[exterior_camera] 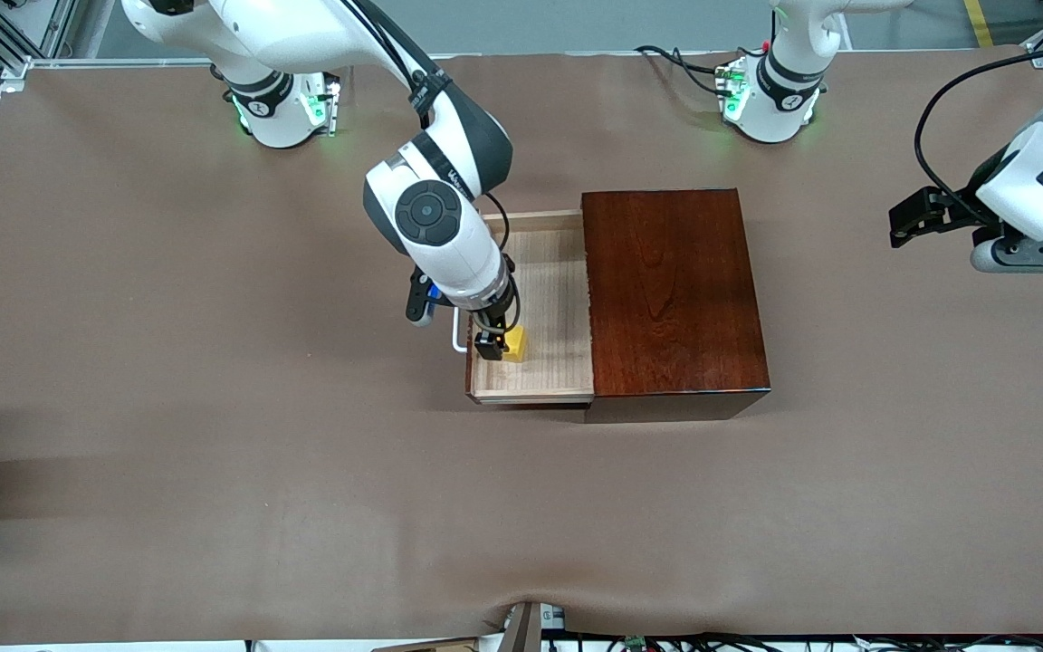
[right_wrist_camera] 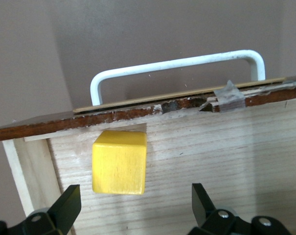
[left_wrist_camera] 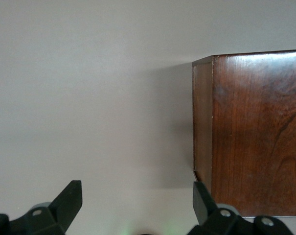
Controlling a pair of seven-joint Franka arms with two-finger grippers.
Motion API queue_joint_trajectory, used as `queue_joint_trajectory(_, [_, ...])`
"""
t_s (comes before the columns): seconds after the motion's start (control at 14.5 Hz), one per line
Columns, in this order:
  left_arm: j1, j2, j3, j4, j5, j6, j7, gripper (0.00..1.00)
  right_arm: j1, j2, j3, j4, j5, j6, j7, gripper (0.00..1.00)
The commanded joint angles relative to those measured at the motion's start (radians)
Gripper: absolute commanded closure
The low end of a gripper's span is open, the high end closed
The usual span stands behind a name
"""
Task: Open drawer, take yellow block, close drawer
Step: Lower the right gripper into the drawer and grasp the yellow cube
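drawer (exterior_camera: 535, 308): pulled open toward the right arm's end of the worktop (exterior_camera: 214, 435), long axis along its white handle (right_wrist_camera: 177, 73) | yellow block (exterior_camera: 514, 344): in drawer, near front wall | right gripper (exterior_camera: 496, 346): fingers spread, over block | left gripper (left_wrist_camera: 138, 205): fingers spread, waiting beside box (exterior_camera: 675, 290)

Drawer (exterior_camera: 550, 299) pulled out of glossy mahogany box (exterior_camera: 671, 294), toward the right arm's end of the table. Tray inside is pale light wood, grain visible, floor mostly bare. Front panel dark reddish-brown, top edge chipped, a bit of clear tape on it. White U-shaped handle (right_wrist_camera: 179, 66) sticks out from the front panel. Yellow block (exterior_camera: 514, 344) small plain cube, sits flat on the drawer floor, a little way in from the inside of the front panel, in the part of the tray nearer the front camera, near the side wall there. Block (right_wrist_camera: 119, 162) upright, not tilted.
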Motion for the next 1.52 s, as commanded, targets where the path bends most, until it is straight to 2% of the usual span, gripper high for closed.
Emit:
queue_joint_trajectory(0.0, [0.042, -0.012, -0.007, 0.030, -0.012, -0.029, 0.007, 0.00, 0.011, 0.030, -0.010, -0.002, 0.010, 0.044, 0.032, 0.00])
queue_joint_trajectory(0.21, [0.062, -0.030, -0.005, 0.030, -0.022, -0.034, 0.008, 0.00, 0.008, 0.045, -0.013, -0.017, 0.002, 0.101, 0.032, 0.00])
queue_joint_trajectory(0.55, [0.070, -0.035, -0.002, 0.030, -0.022, -0.061, 0.002, 0.00, 0.015, 0.076, -0.013, -0.017, 0.001, 0.113, 0.031, 0.00])
queue_joint_trajectory(0.62, [0.070, -0.035, -0.004, 0.030, -0.020, -0.061, 0.002, 0.00, 0.015, 0.075, -0.013, -0.017, 0.001, 0.113, 0.028, 0.33])
queue_joint_trajectory(0.69, [0.070, -0.035, -0.004, 0.029, -0.020, -0.063, 0.002, 0.00, 0.009, 0.073, -0.013, -0.016, 0.001, 0.109, 0.023, 0.59])
queue_joint_trajectory(0.76, [0.070, -0.035, -0.005, 0.029, -0.020, -0.063, 0.002, 0.00, 0.008, 0.073, -0.013, -0.016, 0.001, 0.106, 0.020, 0.64])
queue_joint_trajectory(1.04, [0.070, -0.035, -0.011, 0.030, -0.020, -0.063, 0.002, 0.00, 0.012, 0.056, -0.014, -0.011, 0.001, 0.089, 0.024, 0.65])
queue_joint_trajectory(1.17, [0.070, -0.033, -0.010, 0.030, -0.019, -0.061, 0.002, 0.00, 0.011, 0.010, -0.013, 0.000, 0.002, 0.025, 0.023, 0.68])
queue_joint_trajectory(1.45, [0.070, -0.030, -0.010, 0.030, -0.020, -0.060, 0.002, 0.00, 0.003, -0.106, -0.010, 0.050, 0.007, -0.130, 0.006, 0.68])
